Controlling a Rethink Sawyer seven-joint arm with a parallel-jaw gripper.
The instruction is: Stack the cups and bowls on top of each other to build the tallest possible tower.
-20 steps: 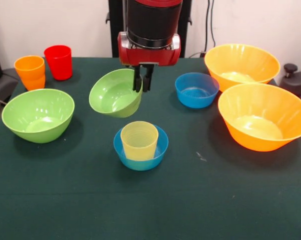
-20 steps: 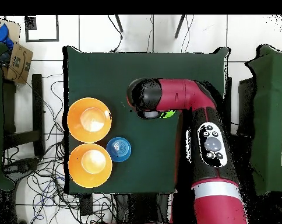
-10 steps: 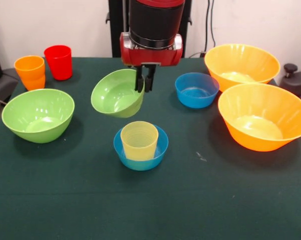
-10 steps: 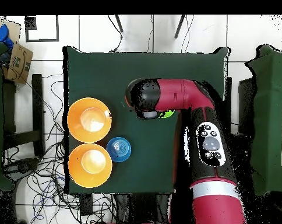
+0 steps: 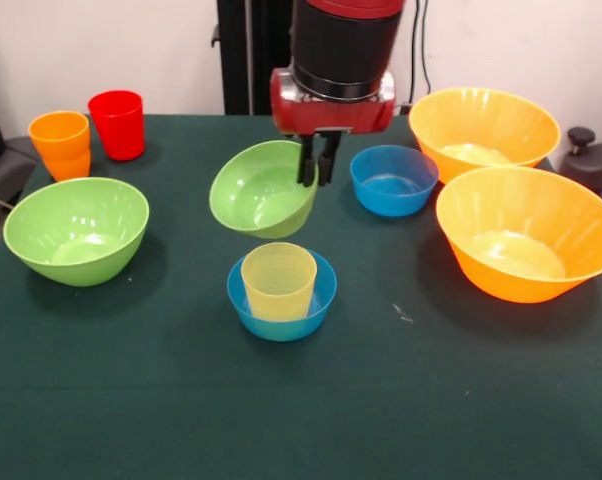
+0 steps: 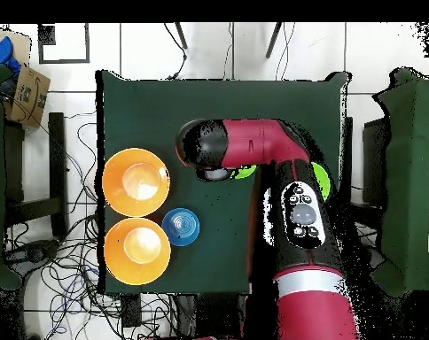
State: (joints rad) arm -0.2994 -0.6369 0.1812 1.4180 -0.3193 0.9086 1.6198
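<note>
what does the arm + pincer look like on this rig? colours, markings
In the overhead view, a thick arm with glossy red shells, black joints, a silver band near the base and a white panel of dark buttons. In the front view, a black cylindrical wrist over a red rounded housing; the pincer has short dark fingers.

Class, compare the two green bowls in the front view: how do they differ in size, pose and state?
The small green bowl is smaller than the large green bowl. The small green bowl hangs tilted in the air, the gripper pinching its rim; the large green bowl sits upright on the table, untouched. The small one hangs above the yellow cup; the large one stands apart. Both are glossy, round and empty.
</note>
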